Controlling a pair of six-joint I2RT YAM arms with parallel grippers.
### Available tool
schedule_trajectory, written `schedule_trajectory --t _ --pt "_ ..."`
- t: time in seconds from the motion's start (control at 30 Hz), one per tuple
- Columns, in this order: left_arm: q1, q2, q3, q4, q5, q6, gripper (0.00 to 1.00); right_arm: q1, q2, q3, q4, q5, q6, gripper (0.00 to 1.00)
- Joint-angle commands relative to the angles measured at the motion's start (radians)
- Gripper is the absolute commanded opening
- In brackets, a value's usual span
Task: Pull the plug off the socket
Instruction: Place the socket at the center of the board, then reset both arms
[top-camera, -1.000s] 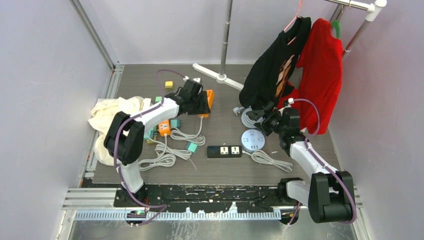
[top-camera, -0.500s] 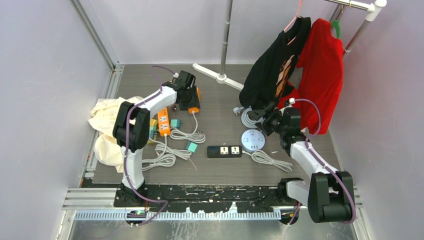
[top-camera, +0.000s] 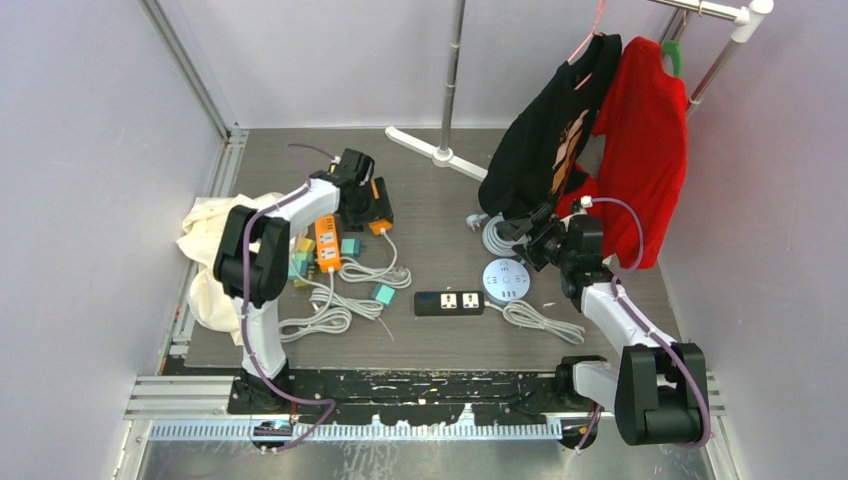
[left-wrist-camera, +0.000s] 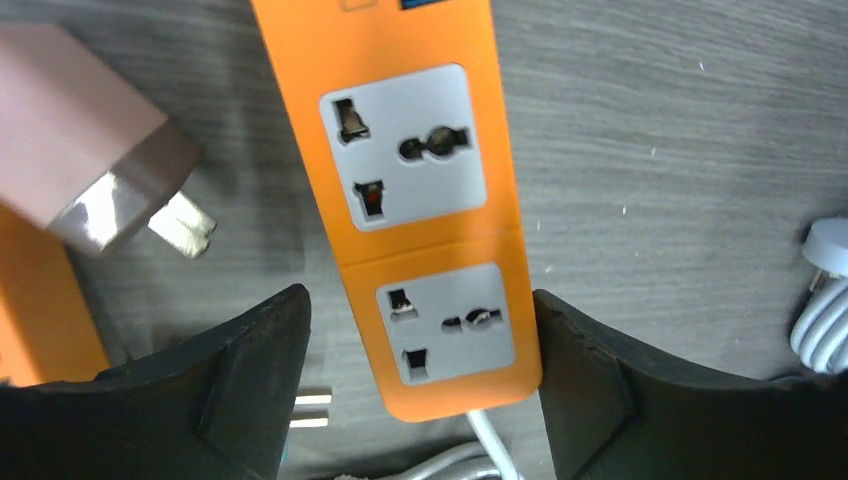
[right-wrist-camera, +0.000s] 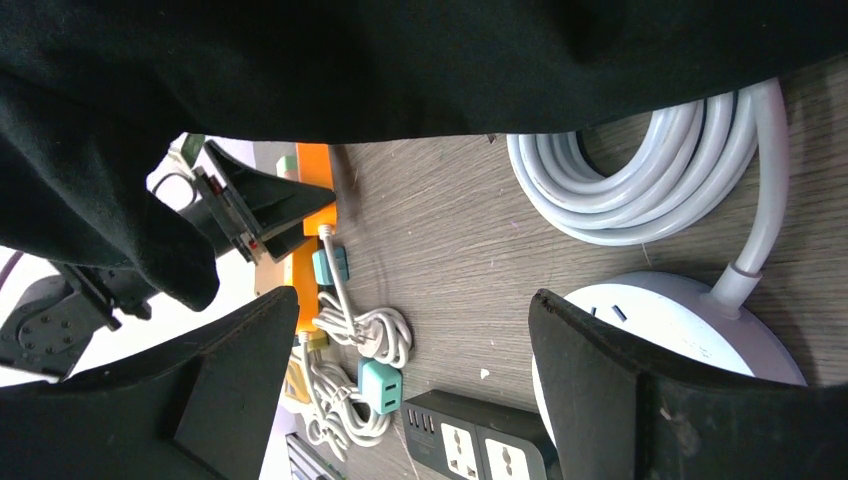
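Grey wood-grain counter (top-camera: 440, 190), pale lilac walls (top-camera: 90, 150) around it, aluminium rails (top-camera: 180, 400) along the near edge. Clutter sits mostly left and centre.

Left tool (left-wrist-camera: 418, 310): left of centre on the counter, over the orange strip (left-wrist-camera: 420, 200). Jaws are wide apart and straddle the strip's cord end, one finger on each side. Nothing is gripped. There's a clear gap on the left side; the right finger is at the strip's edge, and I can't tell if it touches.

Both outlets on that strip are empty. The plug (left-wrist-camera: 90, 170) is a pinkish block with its prongs exposed. It lies on the counter just left of the strip, out of the socket.

Right tool (right-wrist-camera: 412, 300): on the right side, jaws spread wide with nothing between them. It's low over the counter, under the hem of the black shirt (top-camera: 550, 130).

Nearby:
- Round socket (top-camera: 506, 279) with a coil (right-wrist-camera: 640, 190) of white cable just behind it.
- Black strip (top-camera: 449, 303) centre front, with no plugs in the outlets that face up.
- Second orange strip (top-camera: 327, 243), teal plugs (top-camera: 383, 293) and bundled white cords (top-camera: 320, 315) near the left arm.
- Cream cloth (top-camera: 215, 240) bunched at the left edge.
- Rack pole (top-camera: 455, 70) at the back. A red shirt (top-camera: 640, 140) hangs beside the black one on the right.
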Motion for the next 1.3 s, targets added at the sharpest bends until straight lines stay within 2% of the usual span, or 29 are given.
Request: schedule_trajectory --t 0.0,0.57,0.73,0.8,0.9,1.03,1.27 --pt "0.005 -0.167 -0.052 0.074 -0.013 0.018 0.79 -0.004 -0.026 0.013 0.027 0.015 -0.013 0.90" --pt "0.007 -0.579 -0.249 0.179 -0.011 0.050 0.81 -0.005 -0.076 0.005 0.016 0.001 -0.081 0.90" --pt "0.029 -0.710 -0.297 0.218 -0.003 0.057 0.87 -0.010 -0.112 0.009 -0.021 -0.017 -0.153 0.90" --pt "0.045 -0.769 -0.323 0.245 0.027 0.053 0.92 -0.014 -0.134 0.017 -0.054 -0.023 -0.201 0.91" --pt "0.066 -0.835 -0.353 0.281 0.077 0.043 1.00 -0.017 -0.176 0.036 -0.122 -0.039 -0.292 0.90" --pt "0.084 -0.889 -0.383 0.329 0.147 0.016 0.99 -0.022 -0.219 0.107 -0.275 -0.085 -0.441 0.91" --pt "0.098 -0.917 -0.347 0.324 0.224 -0.001 0.99 -0.023 -0.254 0.362 -0.725 -0.112 -0.837 1.00"
